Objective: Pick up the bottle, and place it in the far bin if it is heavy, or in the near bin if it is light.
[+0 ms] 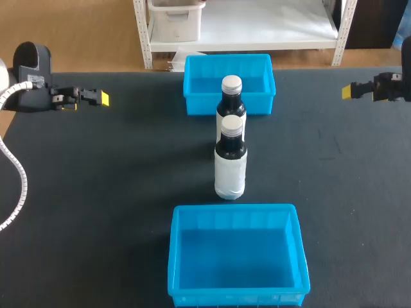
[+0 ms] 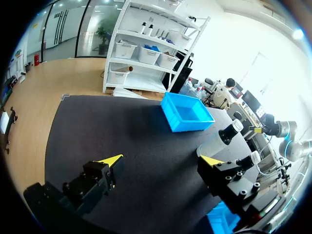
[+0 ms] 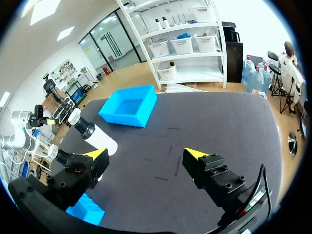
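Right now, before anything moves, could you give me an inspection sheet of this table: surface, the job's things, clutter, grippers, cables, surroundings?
surface: dark table, flat.
job's things: near bottle and far bottle stand upright in a row mid-table; far bin and near bin, both blue and empty.
clutter: nothing seen.
grippers: left gripper and right gripper are open, hold nothing, and sit at the table's two sides, apart from the bottles.
cables: a white ribbed hose hangs from my left arm over the table's left edge.
surroundings: nothing seen reaching over the table.
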### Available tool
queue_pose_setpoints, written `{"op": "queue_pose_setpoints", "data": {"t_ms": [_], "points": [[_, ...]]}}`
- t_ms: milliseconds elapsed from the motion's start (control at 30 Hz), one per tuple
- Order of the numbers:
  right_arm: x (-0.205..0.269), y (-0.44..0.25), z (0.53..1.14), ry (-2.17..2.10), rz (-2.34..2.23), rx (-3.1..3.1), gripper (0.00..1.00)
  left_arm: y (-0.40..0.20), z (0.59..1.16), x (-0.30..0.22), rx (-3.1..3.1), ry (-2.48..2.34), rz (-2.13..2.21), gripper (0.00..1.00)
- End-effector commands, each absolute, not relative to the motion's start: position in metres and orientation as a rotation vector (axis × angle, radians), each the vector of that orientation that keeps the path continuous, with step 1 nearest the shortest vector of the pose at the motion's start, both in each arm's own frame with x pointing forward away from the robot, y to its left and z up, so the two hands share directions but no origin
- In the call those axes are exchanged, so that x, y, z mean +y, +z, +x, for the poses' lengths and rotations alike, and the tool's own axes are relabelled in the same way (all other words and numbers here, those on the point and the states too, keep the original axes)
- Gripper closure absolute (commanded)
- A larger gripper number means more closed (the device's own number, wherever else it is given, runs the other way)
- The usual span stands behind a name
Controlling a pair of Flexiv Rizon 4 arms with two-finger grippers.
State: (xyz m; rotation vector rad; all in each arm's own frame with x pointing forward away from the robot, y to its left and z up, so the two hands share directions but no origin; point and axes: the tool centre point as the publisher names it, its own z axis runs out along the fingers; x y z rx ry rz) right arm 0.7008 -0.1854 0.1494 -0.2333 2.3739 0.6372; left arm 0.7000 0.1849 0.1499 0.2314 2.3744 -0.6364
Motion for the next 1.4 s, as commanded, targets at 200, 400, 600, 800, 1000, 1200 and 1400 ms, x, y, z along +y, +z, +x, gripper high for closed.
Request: {"op": "queue_pose_setpoints", "data": {"t_ms": [200,400,600,800,1000,1200,1400], "points": [[-0.185,0.150,0.700,0.633,-0.231,2.375,0.00,0.150,0.700,0.185,2.374,-0.636,0.231,0.00],[-0.185,0.150,0.700,0.633,-0.231,2.375,0.00,0.150,0.700,0.185,2.374,-0.636,0.231,0.00],[-0.184,0.149,0.703,0.619,-0.335,2.364,0.00,0.150,0.700,0.185,2.374,-0.636,0.231,0.00],[-0.176,0.152,0.712,0.687,-1.018,2.192,0.00,0.150,0.700,0.185,2.374,-0.636,0.231,0.00],[-0.172,0.160,0.702,0.795,-1.444,1.996,0.00,0.150,0.700,0.185,2.374,-0.636,0.231,0.00],[-0.172,0.160,0.702,0.795,-1.444,1.996,0.00,0.150,0.700,0.185,2.374,-0.636,0.231,0.00],[-0.172,0.160,0.702,0.795,-1.444,1.996,0.00,0.150,0.700,0.185,2.374,-0.636,0.231,0.00]]}}
